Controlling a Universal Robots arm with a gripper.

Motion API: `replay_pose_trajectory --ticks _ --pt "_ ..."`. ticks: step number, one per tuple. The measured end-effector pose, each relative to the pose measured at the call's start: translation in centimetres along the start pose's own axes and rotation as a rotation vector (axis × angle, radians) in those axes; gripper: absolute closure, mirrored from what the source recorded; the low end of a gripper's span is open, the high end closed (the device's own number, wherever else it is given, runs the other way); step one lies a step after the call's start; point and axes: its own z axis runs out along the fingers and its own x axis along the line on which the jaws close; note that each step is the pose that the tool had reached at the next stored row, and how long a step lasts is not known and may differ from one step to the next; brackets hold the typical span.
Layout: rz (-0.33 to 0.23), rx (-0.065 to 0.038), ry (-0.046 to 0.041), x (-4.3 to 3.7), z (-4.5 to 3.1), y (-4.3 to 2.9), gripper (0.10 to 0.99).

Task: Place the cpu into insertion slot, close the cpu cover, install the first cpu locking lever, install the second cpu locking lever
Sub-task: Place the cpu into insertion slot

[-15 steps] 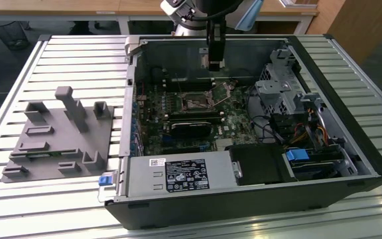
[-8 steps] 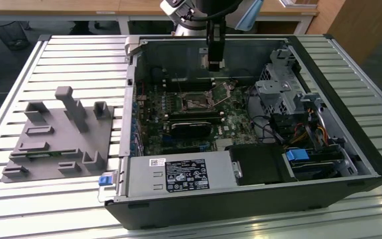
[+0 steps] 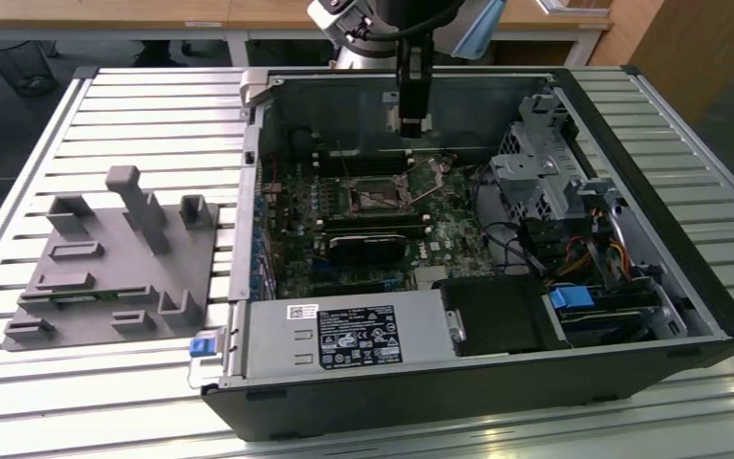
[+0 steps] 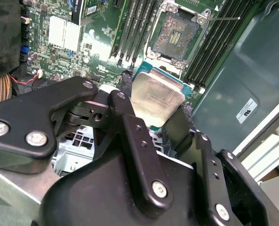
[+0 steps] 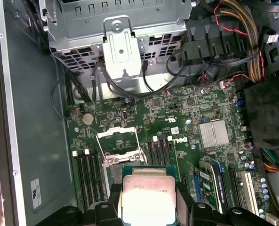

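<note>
The pincer (image 4: 154, 96) is closed to the width of the cpu (image 4: 158, 106). Its fingers (image 4: 132, 127) clamp the chip by two opposite edges. The cpu (image 5: 146, 200) is held flat, with its silvery-beige top facing both wrist cameras.

The chip is in the air, clear of the board (image 4: 97, 52) and not touching the slot (image 4: 176, 36). The slot is bare, and its dark contact field is open to view. In the first wrist view the cover (image 5: 115, 133) looks swung up and away from the socket, its square window open. A thin lever (image 4: 224, 19) stands off to one side, apparently unlatched. I cannot make out the second lever with any certainty.

In the exterior view the pincer (image 3: 411, 122) hangs inside the open case (image 3: 469, 402), at about one o'clock from the slot (image 3: 374, 199). The case lies on a slatted surface (image 3: 150, 96). A grey fixture (image 3: 112, 258) sits on that surface at nine o'clock from the case, well apart from the work.

As I read it, the first step is in hand and nothing is finished. The cpu has been picked up and brought near the socket, but it is not yet seated. Setting the chip in, closing the cover and fastening both levers are all left to do.
</note>
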Motion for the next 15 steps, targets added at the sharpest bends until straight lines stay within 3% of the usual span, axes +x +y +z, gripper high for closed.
replay_pose_trajectory --ticks 15 --pt "0.03 -0.001 -0.0027 0.0 0.09 -0.01 0.545"
